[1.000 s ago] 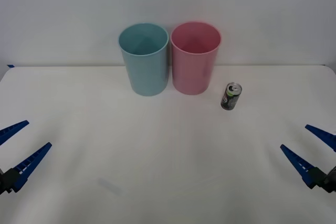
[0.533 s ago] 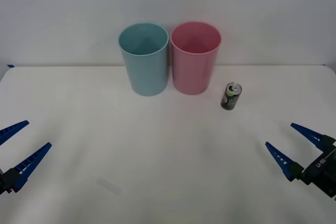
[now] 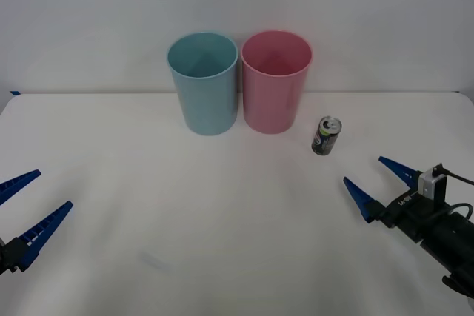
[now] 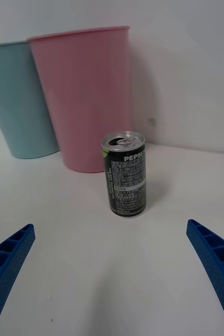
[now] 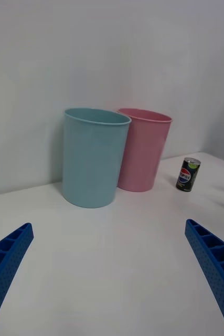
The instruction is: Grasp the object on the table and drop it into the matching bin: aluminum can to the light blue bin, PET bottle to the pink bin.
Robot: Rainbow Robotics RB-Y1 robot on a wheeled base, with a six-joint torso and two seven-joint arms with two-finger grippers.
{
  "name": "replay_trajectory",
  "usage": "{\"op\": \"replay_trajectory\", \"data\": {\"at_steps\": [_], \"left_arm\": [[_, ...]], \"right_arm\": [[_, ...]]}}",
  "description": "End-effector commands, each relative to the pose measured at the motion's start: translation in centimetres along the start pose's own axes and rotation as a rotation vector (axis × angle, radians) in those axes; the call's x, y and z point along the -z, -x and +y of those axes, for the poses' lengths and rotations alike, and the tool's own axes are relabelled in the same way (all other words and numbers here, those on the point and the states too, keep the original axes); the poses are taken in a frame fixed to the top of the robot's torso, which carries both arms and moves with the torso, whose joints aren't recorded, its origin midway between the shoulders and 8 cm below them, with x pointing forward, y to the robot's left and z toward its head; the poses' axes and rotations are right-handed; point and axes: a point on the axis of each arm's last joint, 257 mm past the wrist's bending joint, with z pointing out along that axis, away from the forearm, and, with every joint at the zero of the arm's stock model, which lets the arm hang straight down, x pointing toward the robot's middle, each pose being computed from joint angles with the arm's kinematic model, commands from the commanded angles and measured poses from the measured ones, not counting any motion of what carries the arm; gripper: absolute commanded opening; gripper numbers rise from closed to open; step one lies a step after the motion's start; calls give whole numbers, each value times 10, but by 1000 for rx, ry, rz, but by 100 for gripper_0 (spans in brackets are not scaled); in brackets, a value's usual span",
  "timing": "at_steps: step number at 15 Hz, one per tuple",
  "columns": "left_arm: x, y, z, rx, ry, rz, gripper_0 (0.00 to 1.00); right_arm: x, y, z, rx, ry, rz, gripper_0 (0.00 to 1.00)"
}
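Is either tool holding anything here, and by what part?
Nothing is held. Both the right tool and left tool are open; the can stands free on the table.

The front camera is looking forward and down over the whole desk [image 3: 222, 220]. The right wrist camera is sitting low, facing the aluminum can [image 4: 125, 174] close ahead of the right gripper [image 4: 112, 278]. The left wrist camera is sitting higher, facing the light blue bin [image 5: 93, 156] farther off. All three views are sharing the pink bin [image 3: 275, 81].
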Motion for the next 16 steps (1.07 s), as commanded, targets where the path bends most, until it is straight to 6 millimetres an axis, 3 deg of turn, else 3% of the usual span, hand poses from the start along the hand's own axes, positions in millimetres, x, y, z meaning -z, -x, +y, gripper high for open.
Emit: {"op": "replay_trajectory", "data": {"at_steps": [1, 7, 16], "left_arm": [[0, 0, 0, 0, 0, 0, 100], [0, 0, 0, 0, 0, 0, 100], [0, 0, 0, 0, 0, 0, 100]], "right_arm": [[-24, -5, -4, 10, -27, 9, 100], [-56, -14, -7, -4, -40, 26, 100], [-112, -12, -15, 5, -70, 47, 100]]}}
